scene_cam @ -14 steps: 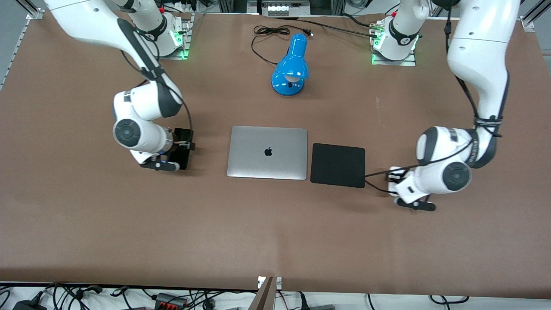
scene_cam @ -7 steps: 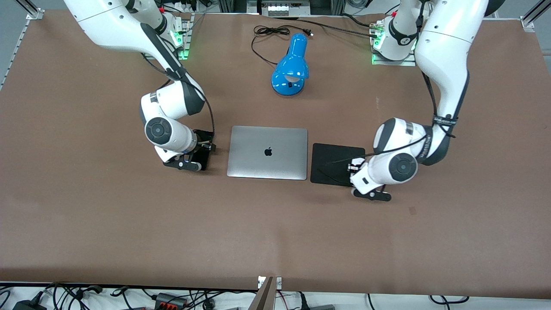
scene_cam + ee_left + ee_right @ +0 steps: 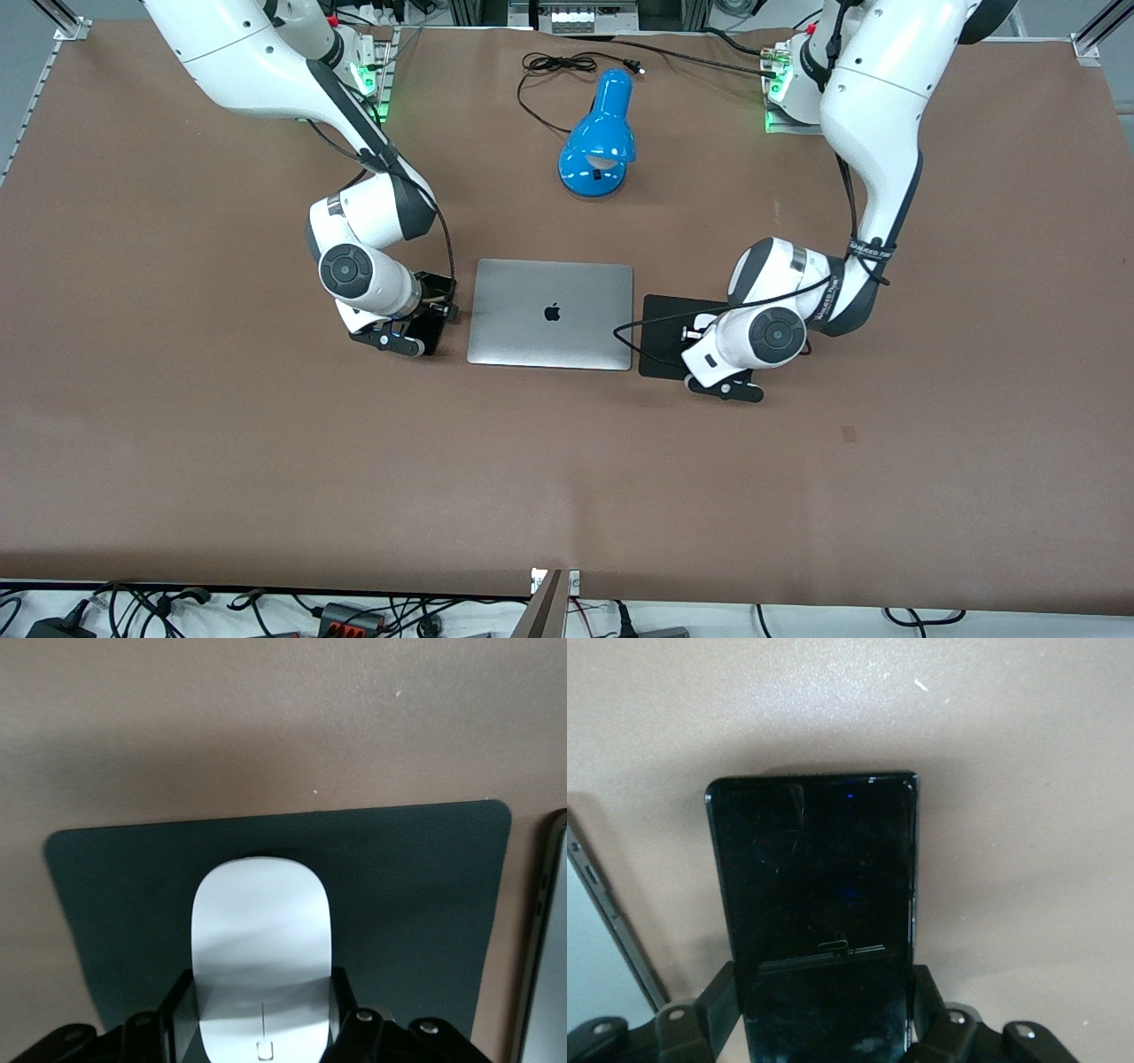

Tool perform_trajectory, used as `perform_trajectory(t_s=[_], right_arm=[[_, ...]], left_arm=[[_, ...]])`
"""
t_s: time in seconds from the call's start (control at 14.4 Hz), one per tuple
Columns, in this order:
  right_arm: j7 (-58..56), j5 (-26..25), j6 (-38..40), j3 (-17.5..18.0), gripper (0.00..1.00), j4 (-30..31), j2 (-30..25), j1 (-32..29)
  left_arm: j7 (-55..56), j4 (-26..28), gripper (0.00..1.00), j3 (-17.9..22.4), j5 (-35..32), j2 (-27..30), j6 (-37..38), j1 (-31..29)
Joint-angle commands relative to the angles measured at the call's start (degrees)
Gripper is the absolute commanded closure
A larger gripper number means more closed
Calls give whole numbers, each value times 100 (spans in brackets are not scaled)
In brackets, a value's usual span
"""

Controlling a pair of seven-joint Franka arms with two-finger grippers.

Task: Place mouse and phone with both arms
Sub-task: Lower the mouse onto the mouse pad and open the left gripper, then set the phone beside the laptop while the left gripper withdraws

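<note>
Both loads hang low: left tool (image 3: 261, 1028) clamps the mouse (image 3: 261, 948) over the pad (image 3: 425, 877), right tool (image 3: 824, 1028) clamps the phone (image 3: 819, 904) over bare surface (image 3: 1010, 771) beside the laptop (image 3: 550, 314). Opening early (height seems small) could bounce either; the phone might strike the laptop.

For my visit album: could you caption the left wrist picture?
Left claw grips a smooth white oval mouse over a dark square pad on the brown table.
</note>
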State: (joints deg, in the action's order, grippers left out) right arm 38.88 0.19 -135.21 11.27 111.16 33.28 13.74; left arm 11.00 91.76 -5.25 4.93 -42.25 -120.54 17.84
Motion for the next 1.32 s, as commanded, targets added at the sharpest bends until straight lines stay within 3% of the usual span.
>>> perform_trajectory(t_s=[0.0,0.14,0.21,0.28,0.49,0.62,0.83,0.9,0.97,1.25], right_arm=[[102,25,-58,-11,71,-112,99,67],[41,-27,-49,-11,71,-112,99,155],[23,-28,-41,-11,71,-121,91,190],[-55,-28,-32,-11,71,-121,90,234],[-302,-28,-5,-11,71,-147,90,199],[-381,-28,-5,-11,71,-147,90,199],[-381,-36,3,-20,68,-138,90,191],[-303,-28,4,-11,21,-138,90,182],[-267,7,4,-19,0,-138,90,173],[-337,-27,56,-46,0,-156,-347,94]], left_arm=[[60,-17,49,33,79,-55,-75,79],[226,-9,48,33,79,-55,-75,149],[236,-9,30,33,79,-73,-75,158],[236,-17,0,33,79,-82,-75,150],[210,-61,0,42,70,76,74,62],[184,-166,0,103,70,383,573,-139],[157,-789,0,95,52,665,1645,-806],[157,-1008,0,77,35,735,1952,-1069],[174,-1158,0,95,-9,831,2190,-1255],[148,-1476,0,157,-80,1192,2702,-2212]])
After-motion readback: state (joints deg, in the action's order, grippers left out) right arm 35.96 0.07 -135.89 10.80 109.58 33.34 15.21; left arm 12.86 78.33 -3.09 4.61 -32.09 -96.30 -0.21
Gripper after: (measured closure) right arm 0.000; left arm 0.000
